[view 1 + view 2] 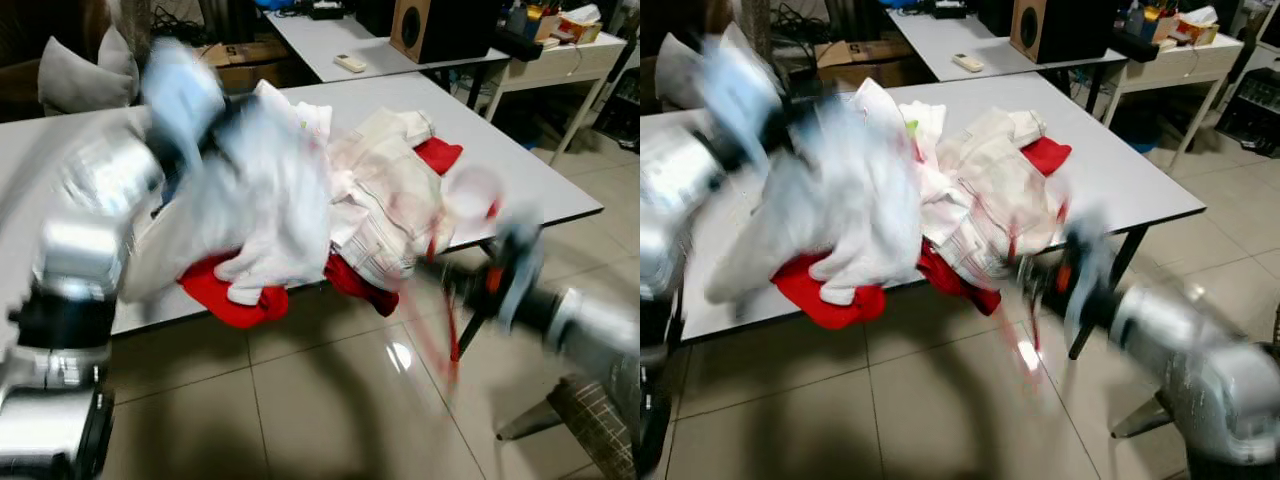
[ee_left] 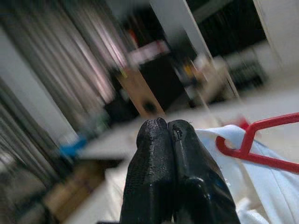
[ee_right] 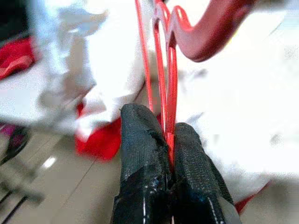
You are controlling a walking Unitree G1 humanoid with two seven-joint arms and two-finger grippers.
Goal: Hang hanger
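A: At 4 o'clock of the worktop, right claw pinches the red hanger.
B: Left claw, pressed closed, apparently grips white cloth; motion blur.

both eye views look forward and down from the head at the white table and tiled floor, blurred. they share the heap of clothes, the speaker on the far table and both arms at the sides; the right eye's framing sits slightly offset. left wrist view looks close along its black fingers, angled up over cloth toward the speaker and room. right wrist view looks very near along its fingers at clothes and floor.
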